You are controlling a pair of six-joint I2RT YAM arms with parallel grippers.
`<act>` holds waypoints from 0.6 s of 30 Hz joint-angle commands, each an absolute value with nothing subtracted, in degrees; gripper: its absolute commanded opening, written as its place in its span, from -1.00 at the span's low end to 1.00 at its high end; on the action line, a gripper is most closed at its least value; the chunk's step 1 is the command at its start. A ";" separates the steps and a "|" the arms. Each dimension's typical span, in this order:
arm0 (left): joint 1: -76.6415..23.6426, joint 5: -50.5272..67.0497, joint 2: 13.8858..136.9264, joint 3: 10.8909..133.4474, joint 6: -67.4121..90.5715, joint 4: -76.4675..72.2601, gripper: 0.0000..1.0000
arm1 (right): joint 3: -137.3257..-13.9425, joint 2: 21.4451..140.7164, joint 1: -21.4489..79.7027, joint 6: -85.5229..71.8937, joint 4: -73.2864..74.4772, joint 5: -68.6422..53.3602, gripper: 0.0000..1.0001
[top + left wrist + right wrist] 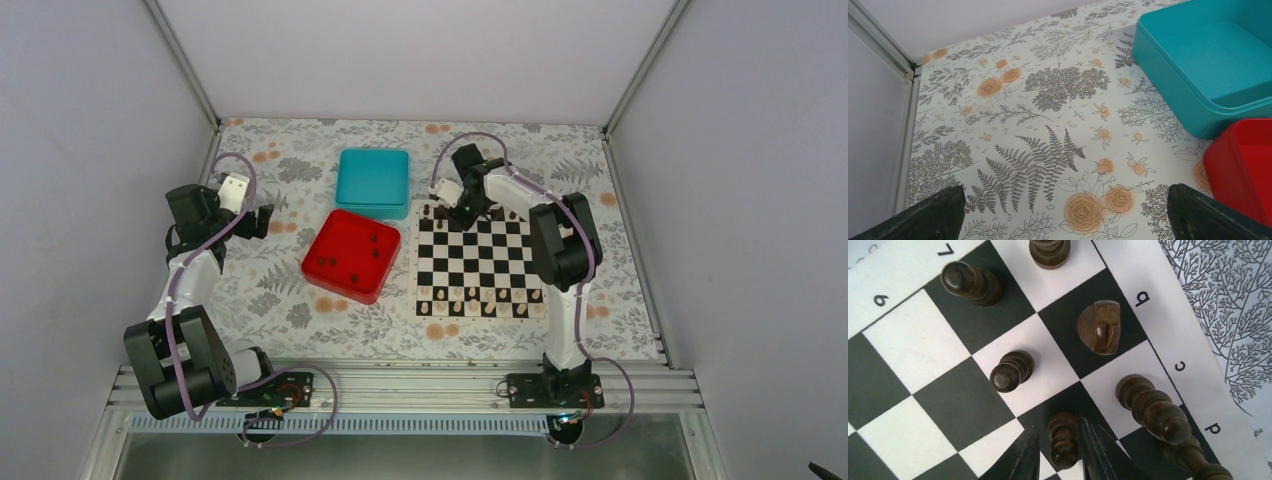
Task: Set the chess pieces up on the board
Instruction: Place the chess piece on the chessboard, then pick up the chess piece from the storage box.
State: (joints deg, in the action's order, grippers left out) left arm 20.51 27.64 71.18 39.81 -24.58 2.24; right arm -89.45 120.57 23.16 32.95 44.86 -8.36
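The board [480, 262] lies right of centre, with several dark chess pieces along its far left corner and pale pieces on its near rows. In the right wrist view, my right gripper [1060, 456] hovers low over the board [913, 340]. Its jaws straddle a standing dark pawn [1064, 439]; the right finger touches it and a slim gap shows on the left. Around it stand a pawn [1010, 371], a knight [1099, 326], a tall piece [1153, 410] and another pawn [970, 282]. My left gripper [262, 220] is open and empty over the tablecloth [1063, 150].
A red tray [330, 285] left of the board holds a few dark pieces [371, 238]. A teal box [372, 180] sits behind it. Both show at the right of the left wrist view, the teal box [1208, 65] and the red tray [1243, 165]. Enclosure walls surround the table.
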 commanded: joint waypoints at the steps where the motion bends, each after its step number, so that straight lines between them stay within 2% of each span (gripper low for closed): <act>1: 21.01 29.28 70.39 39.84 -24.43 2.02 1.00 | -92.68 117.29 22.76 33.12 48.08 -10.70 -0.51; 9: 21.09 29.74 70.30 39.81 -24.52 1.93 1.00 | -105.42 113.82 25.37 33.52 59.58 -15.24 -0.49; 18: 21.18 29.32 69.97 39.63 -24.43 1.69 1.00 | -121.34 116.95 39.36 32.51 62.82 -8.88 -0.36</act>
